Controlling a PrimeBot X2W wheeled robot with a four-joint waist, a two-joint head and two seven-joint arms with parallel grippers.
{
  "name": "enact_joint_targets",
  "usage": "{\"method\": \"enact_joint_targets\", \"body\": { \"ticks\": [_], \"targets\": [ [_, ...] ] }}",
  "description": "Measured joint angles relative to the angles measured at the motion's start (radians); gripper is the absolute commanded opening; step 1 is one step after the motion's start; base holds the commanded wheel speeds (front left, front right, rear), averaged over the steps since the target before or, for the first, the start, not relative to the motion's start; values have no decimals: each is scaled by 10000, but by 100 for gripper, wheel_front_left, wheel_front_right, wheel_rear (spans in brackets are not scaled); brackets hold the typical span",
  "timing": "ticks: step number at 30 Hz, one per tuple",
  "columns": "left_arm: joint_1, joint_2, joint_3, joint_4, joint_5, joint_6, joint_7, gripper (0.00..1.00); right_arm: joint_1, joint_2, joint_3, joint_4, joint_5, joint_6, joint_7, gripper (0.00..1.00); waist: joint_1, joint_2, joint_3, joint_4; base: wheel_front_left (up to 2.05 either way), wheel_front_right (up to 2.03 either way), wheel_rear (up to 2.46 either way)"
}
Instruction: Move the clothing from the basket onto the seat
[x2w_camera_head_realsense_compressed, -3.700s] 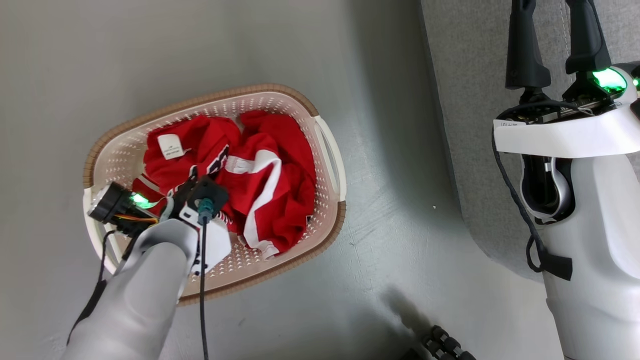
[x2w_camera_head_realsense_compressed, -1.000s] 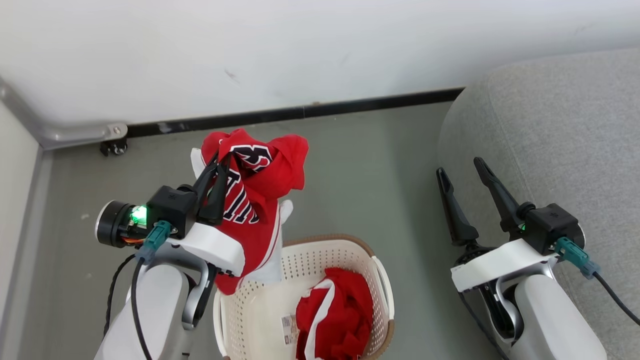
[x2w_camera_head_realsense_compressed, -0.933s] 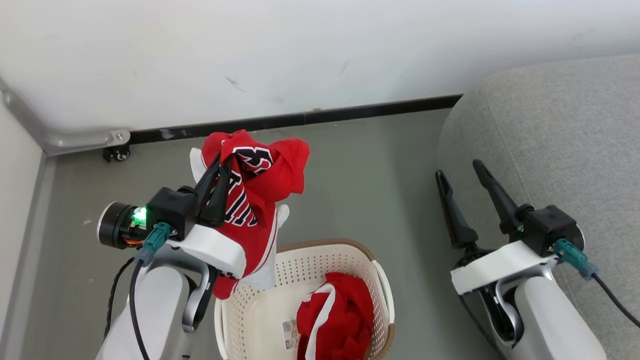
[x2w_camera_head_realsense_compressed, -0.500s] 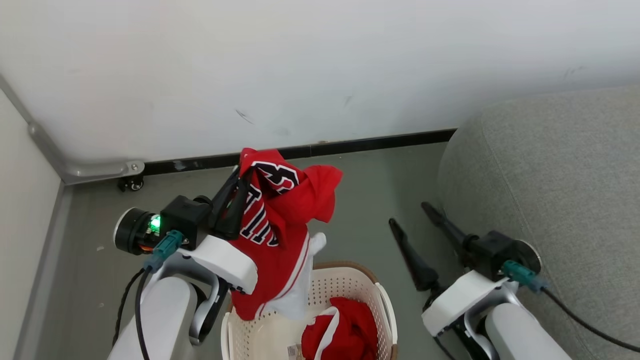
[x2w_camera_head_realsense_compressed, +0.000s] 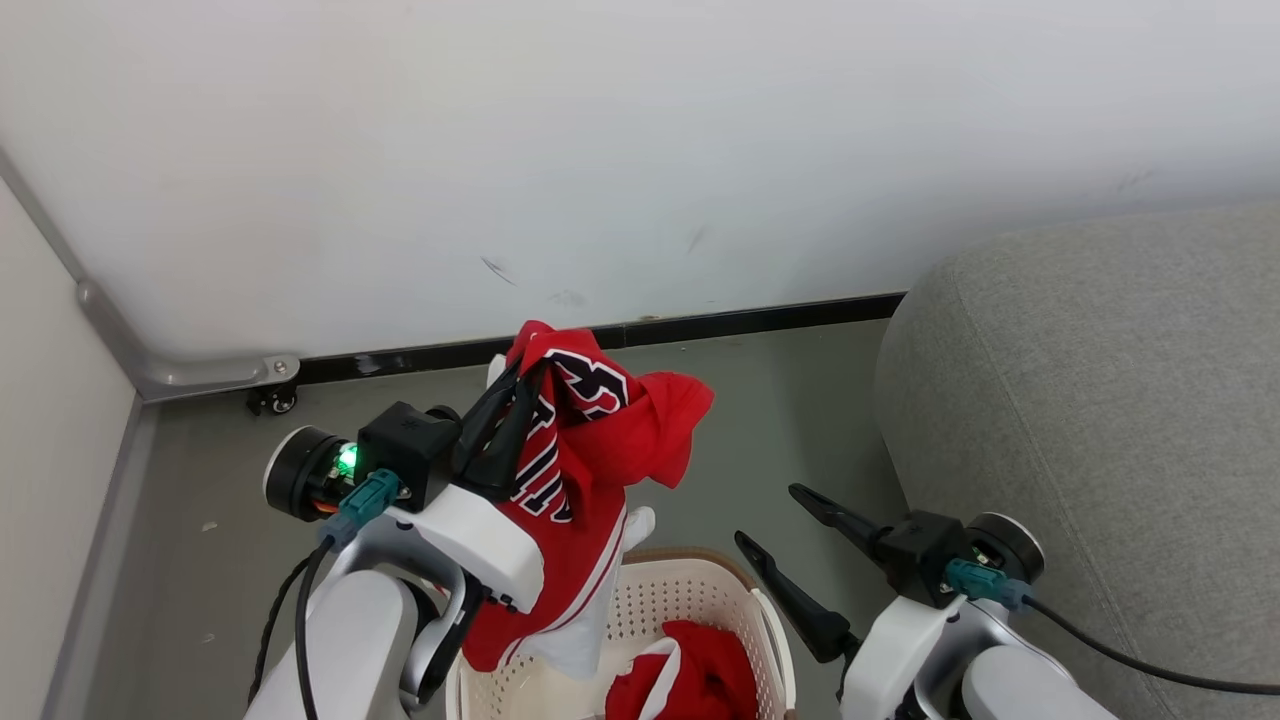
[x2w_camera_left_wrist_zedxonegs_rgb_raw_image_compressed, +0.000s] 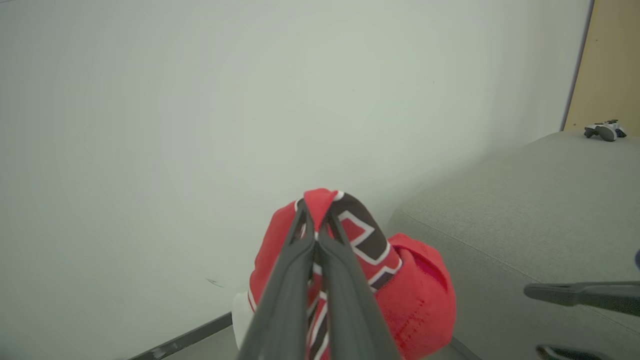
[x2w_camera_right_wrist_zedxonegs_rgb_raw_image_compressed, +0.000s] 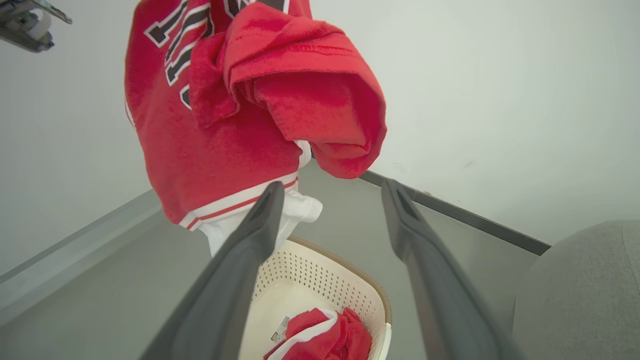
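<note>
Holding the lettered red jersey (x2w_camera_head_realsense_compressed: 580, 470) at centre, the left gripper (x2w_camera_head_realsense_compressed: 525, 375) clamps it high, apparently so its hem clears the basket (x2w_camera_head_realsense_compressed: 700, 590).
Right gripper (x2w_camera_head_realsense_compressed: 768, 514) hangs spread and empty, lower right; grey seat (x2w_camera_head_realsense_compressed: 1100, 400) at right edge.

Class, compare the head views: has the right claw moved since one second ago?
Yes. The right claw swung left, off the edge of the seat, towards the basket.

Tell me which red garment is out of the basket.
The lettered jersey clamped in the left pincer, hanging above the basket; the other garment lies inside it.
</note>
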Motion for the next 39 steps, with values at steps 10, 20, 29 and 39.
{"method": "enact_joint_targets", "body": {
  "ticks": [10, 20, 29, 39],
  "targets": [
    [-1, -96, -215, -458, -15, -77, 366, 0, -573, -949, 729, -255, 537, 0, 284, 100, 0, 0, 56, -154, 0, 0, 0],
    [-1, -148, -412, -865, -15, -123, 663, 0, -1148, -1476, 1208, -280, 972, 0, 284, 100, 0, 0, 185, -297, 0, 0, 0],
    [-5, -188, -591, -1189, -13, -165, 857, 0, -1172, -1599, 1756, 90, 1580, 0, 339, 100, 1, 0, 273, -233, 0, 0, 0],
    [-280, -240, -834, -1701, 0, -303, 880, 0, -1272, -1889, 2454, 598, 2057, 0, 370, 100, 1, 0, 355, -115, 0, 0, 0]
  ]
}}
